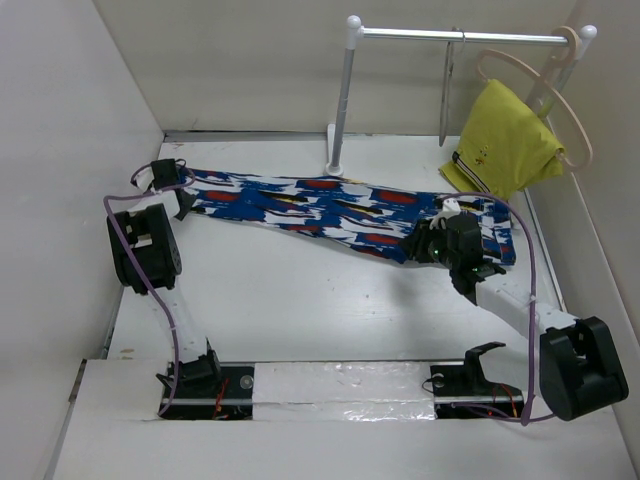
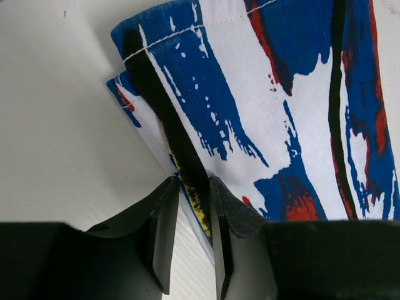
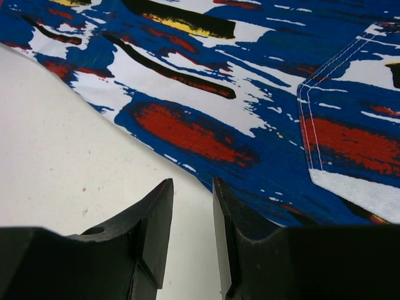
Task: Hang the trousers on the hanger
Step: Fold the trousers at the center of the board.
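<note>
Looking down from above, we see the trousers [image 1: 330,205] lying flat on the table [image 1: 300,310]. They stretch from the far left corner across to the right side, with the wider waist end at the right. The hanger [image 1: 446,95] hangs from the rail [image 1: 460,36] at the back right, turned edge-on to the top camera and well apart from the trousers. Further right on the same rail, a beige hanger [image 1: 578,120] carries a yellow garment [image 1: 505,140], whose lower edge comes near the waist end of the trousers.

The left end effector [image 1: 186,203] sits at the leg end of the trousers. In the left wrist view its 2 fingers [image 2: 159,231] stand close together with a narrow gap. The hemmed edge of the trousers [image 2: 281,112] runs down into that gap beside the right-hand finger, and bare table shows in the remainder. We cannot tell whether the left end effector [image 2: 192,182] pinches the cloth or only hovers over it.

The right end effector [image 1: 415,248] is at the near edge of the trousers, close to the waist. In the right wrist view the right end effector [image 3: 192,182] is slightly open. A narrow gap separates its fingers [image 3: 147,237], only table shows between them, and nothing is held. The edge of the trousers [image 3: 219,81] lies just beyond the fingertips, and a stitched pocket [image 3: 356,125] shows to the right.
</note>
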Controlling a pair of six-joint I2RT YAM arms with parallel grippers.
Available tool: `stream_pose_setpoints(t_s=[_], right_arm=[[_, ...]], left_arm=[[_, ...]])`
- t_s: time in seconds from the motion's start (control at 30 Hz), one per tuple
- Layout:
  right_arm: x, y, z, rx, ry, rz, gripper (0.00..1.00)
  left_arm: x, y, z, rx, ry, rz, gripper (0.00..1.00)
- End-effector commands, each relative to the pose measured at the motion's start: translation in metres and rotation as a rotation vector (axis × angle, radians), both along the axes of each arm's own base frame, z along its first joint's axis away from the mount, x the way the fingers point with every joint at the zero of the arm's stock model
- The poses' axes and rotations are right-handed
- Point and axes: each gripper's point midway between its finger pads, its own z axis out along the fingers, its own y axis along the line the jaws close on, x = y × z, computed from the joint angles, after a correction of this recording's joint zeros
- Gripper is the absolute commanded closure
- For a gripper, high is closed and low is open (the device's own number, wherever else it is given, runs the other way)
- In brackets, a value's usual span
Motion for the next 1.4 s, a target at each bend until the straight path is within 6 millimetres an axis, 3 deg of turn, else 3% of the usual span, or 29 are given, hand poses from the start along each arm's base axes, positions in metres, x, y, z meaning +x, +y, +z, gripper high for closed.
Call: stream_pose_setpoints(t_s=[0.0,0.13,0.2,0.33,0.4,0.47,0.6,0.73,0.87,1.0,1.13,1.2,1.3,1.37], right_arm=[[0.009,0.000,0.013,0.006,-0.059,-0.020,0.63],[0.014,-0.018,0.007,-0.005,-0.038,-0.119,0.62],[0.016,-0.046,0.002,-0.021,-0.016,-0.237,0.61],[0.011,-0.093,-0.007,0.031,0.029,-0.433,0.41],[0.004,-0.123,-0.014,0.050,0.056,-0.545,0.38],[-0.003,-0.133,-0.017,0.081,0.075,-0.580,0.36],[-0.025,-0.174,-0.029,0.044,0.112,-0.744,0.32],[-0.034,-0.207,-0.027,0.052,0.079,-0.929,0.23],[-0.035,-0.234,-0.034,0.127,0.108,-1.037,0.22],[-0.021,-0.259,-0.036,0.238,0.100,-1.121,0.22],[-0.004,-0.272,-0.044,0.308,0.171,-1.145,0.23],[0.003,-0.268,-0.049,0.350,0.205,-1.124,0.24],[0.015,-0.279,-0.041,0.361,0.182,-1.141,0.27],[0.020,-0.282,-0.046,0.392,0.202,-1.151,0.42]], left_arm=[[0.007,0.004,-0.001,-0.008,-0.005,0.009,0.79],[0.008,0.002,-0.004,-0.007,-0.006,-0.011,1.00],[0.007,0.005,0.002,0.011,-0.013,-0.006,1.00],[0.003,0.011,0.015,0.054,-0.022,0.004,1.00],[0.002,0.014,0.025,0.072,-0.036,0.007,1.00],[0.001,0.016,0.031,0.088,-0.041,0.010,1.00],[0.000,0.017,0.049,0.103,-0.076,0.018,1.00],[0.001,0.015,0.058,0.093,-0.106,0.021,1.00],[0.001,0.009,0.062,0.087,-0.120,0.012,1.00],[-0.002,0.007,0.057,0.075,-0.114,0.012,1.00],[-0.004,0.006,0.052,0.074,-0.104,0.010,1.00],[-0.006,0.009,0.051,0.094,-0.096,0.011,1.00],[-0.009,0.014,0.049,0.118,-0.076,0.020,1.00],[-0.012,0.015,0.047,0.125,-0.065,0.027,1.00]])
